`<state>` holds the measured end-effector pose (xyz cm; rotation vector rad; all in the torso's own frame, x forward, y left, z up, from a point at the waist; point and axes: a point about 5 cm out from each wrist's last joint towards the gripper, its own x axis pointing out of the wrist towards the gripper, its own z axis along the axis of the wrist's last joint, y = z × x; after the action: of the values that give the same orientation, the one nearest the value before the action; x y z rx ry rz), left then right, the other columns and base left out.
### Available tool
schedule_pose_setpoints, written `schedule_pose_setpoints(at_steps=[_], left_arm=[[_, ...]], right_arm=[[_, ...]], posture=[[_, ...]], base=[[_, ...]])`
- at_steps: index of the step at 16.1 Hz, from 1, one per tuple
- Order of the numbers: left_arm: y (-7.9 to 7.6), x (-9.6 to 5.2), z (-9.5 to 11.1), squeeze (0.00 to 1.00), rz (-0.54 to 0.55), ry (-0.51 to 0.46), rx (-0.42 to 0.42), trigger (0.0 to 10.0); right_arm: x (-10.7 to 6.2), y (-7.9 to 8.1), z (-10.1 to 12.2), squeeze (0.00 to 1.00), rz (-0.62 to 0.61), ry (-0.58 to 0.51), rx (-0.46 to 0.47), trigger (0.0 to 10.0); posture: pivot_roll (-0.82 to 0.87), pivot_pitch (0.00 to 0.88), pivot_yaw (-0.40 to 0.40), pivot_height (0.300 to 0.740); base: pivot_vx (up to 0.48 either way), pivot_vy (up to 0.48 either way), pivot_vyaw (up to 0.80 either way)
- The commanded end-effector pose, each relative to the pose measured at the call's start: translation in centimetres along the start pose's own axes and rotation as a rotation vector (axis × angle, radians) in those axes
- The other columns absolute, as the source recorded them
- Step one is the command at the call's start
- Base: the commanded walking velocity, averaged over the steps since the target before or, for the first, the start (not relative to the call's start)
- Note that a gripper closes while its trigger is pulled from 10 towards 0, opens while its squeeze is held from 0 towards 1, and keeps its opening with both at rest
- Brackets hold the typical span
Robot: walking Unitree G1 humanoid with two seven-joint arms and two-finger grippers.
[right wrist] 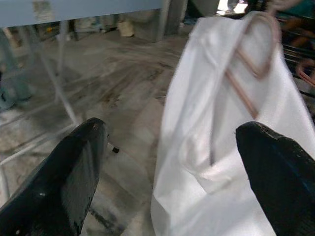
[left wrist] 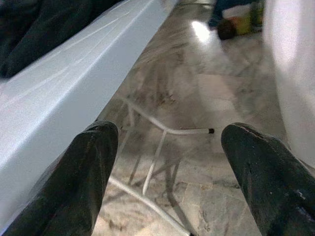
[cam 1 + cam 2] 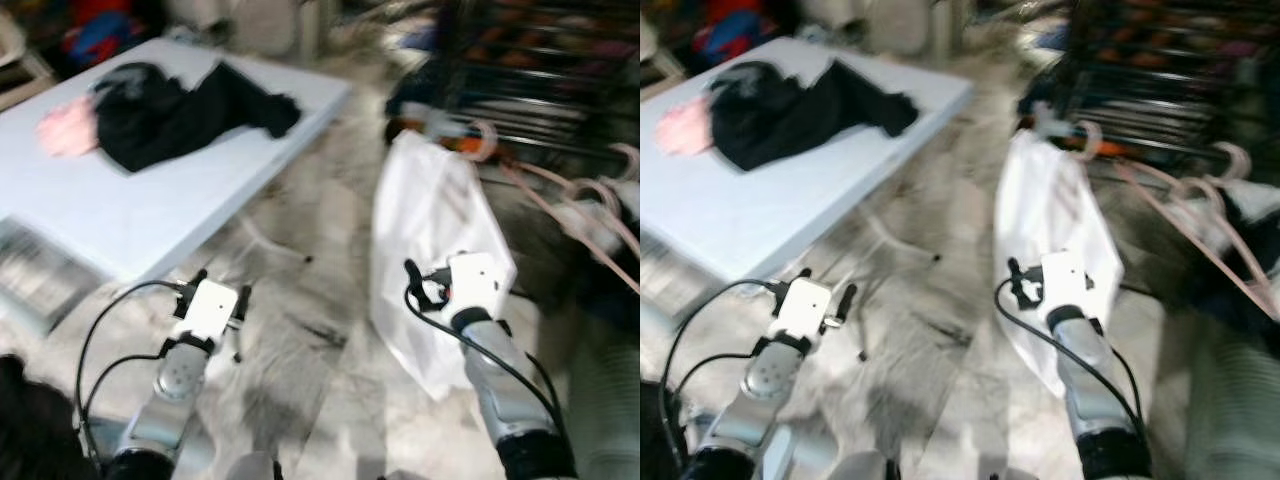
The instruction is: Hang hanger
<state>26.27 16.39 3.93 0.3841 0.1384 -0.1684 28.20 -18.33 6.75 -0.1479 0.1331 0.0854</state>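
A white garment (image 3: pixel 430 250) hangs on a pink hanger (image 1: pixel 248 73) whose hook (image 3: pixel 483 140) sits at the black rack (image 3: pixel 540 60) on the right. My right gripper (image 3: pixel 425 285) is open, low in front of the garment, just short of the cloth. In the right wrist view its fingers (image 1: pixel 74 177) stand wide apart with the garment ahead. My left gripper (image 3: pixel 222 285) is open and empty above the marble floor, beside the white table (image 3: pixel 150 210). The head views are blurred.
A black garment (image 3: pixel 180 105) and a pink item (image 3: pixel 68 128) lie on the table. The table's white legs (image 2: pixel 162 132) stand near my left gripper. Several more pink hangers (image 3: pixel 590 200) hang on the rack at the far right.
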Motion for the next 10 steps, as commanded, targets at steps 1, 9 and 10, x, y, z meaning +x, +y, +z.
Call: schedule_pose_setpoints(at_steps=[1,9,10], left_arm=[[0.6,0.1,0.0,0.0,0.027,0.0,0.018,10.0],[1.5,0.3,0.4,0.0,0.1,-0.029,-0.011,10.0],[1.9,0.2,0.9,0.0,0.138,-0.068,-0.074,10.0]], right_arm=[[0.2,0.3,0.4,0.0,0.015,-0.013,0.012,10.0],[0.1,0.2,0.4,0.0,0.019,-0.018,0.003,10.0],[0.1,0.3,0.5,0.0,0.024,-0.024,0.003,10.0]], posture=[[-0.05,0.0,0.017,0.74],[-0.06,0.0,0.018,0.74],[-0.06,0.0,0.018,0.74]], base=[[0.0,0.0,0.8],[0.0,0.0,0.8],[0.0,0.0,0.8]])
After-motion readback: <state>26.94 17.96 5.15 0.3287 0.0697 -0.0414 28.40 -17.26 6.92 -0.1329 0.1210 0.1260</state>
